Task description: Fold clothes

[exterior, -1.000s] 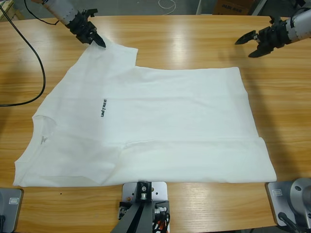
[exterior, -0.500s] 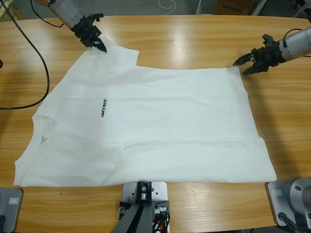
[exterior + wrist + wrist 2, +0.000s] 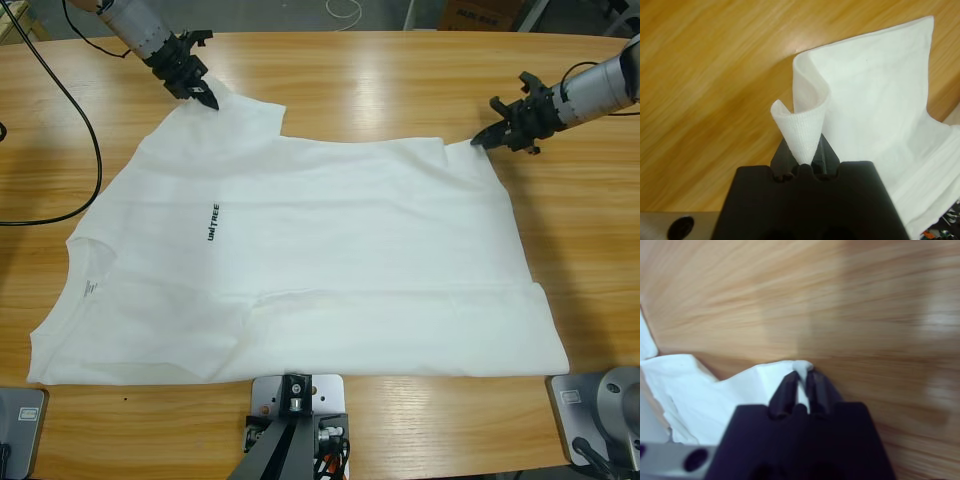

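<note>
The long wooden bench [image 3: 400, 90] runs pale and glossy under me, and on it lies the T-shirt [image 3: 330, 260], one white garment spread flat, collar toward the bench's near left corner and hem toward its right end, with a small dark print on the chest [image 3: 213, 221]. My left gripper [image 3: 208, 98] sits at the far sleeve of the shirt, jaws closed on its corner; in my left wrist view a little cone of knit fabric curls up out of the closed tips. My right gripper [image 3: 482, 140] is at the far hem corner of the shirt, and my right wrist view shows its jaws pinched together on a thin fold of white cloth. I judge the step in hand to be securing both far corners before carrying that edge across the shirt. To do it well I should keep both pinches firm, lift just enough to clear the wood, move my two arms at the same pace so the far edge stays taut and straight, and lay it evenly over the near edge without dragging wrinkles. Counted: one shirt, two grippers, both gripping cloth, and one black cable [image 3: 85, 150] looping on the bench beyond the shirt's collar end.
</note>
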{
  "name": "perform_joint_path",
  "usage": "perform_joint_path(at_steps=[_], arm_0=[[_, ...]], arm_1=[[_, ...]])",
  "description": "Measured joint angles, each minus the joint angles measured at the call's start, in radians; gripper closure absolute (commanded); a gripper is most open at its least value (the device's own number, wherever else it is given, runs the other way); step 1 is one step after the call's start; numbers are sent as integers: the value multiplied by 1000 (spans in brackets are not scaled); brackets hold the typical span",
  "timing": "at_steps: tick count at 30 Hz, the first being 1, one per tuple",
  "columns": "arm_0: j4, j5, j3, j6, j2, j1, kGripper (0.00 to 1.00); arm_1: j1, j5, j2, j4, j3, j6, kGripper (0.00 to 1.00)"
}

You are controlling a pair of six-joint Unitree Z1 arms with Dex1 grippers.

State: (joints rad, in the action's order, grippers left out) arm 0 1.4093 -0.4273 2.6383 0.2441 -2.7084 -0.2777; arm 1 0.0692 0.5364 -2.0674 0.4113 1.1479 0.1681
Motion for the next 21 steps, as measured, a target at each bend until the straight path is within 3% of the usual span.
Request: perform_joint_path(at_steps=[11,16,21], arm_0=[[67,9,0,-16,16,0,1000],[91,98,0,-63,81,-8,1000],[94,98,0,-85,148,-24,1000]], arm_1=[[-51,-142,57,13,-10,-34,1000],[-52,-127,151,44,-28,-34,1000],[-52,-62,218,69,-83,-34,1000]])
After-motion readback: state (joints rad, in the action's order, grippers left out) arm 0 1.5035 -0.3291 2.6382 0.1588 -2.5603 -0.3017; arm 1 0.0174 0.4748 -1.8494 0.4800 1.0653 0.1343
